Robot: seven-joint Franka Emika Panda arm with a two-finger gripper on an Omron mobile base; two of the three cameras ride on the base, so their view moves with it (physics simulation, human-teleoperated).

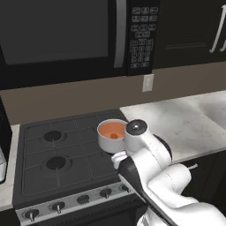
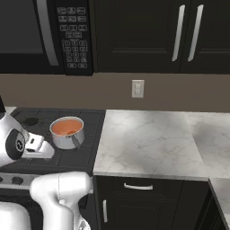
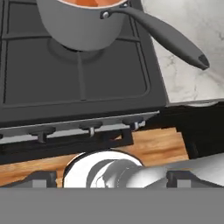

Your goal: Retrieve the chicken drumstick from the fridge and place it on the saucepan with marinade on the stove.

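No legible writing anywhere; microwave keypad (image 1: 142, 37) marks too blurred to read. Saucepan (image 1: 111, 135) on the stove's (image 1: 62, 150) front right burner, filled with orange-red marinade (image 2: 66, 127), a small reddish lump at its middle, possibly the chicken drumstick (image 1: 114, 135). Handle pointing out over the marble counter (image 2: 148, 139). Gripper (image 3: 111, 178) raised at the front of the stove, fingertips (image 3: 41, 178) spread wide, holding nothing. Wall outlet (image 2: 138, 88) above the counter, dark cabinets (image 2: 152, 33) overhead.
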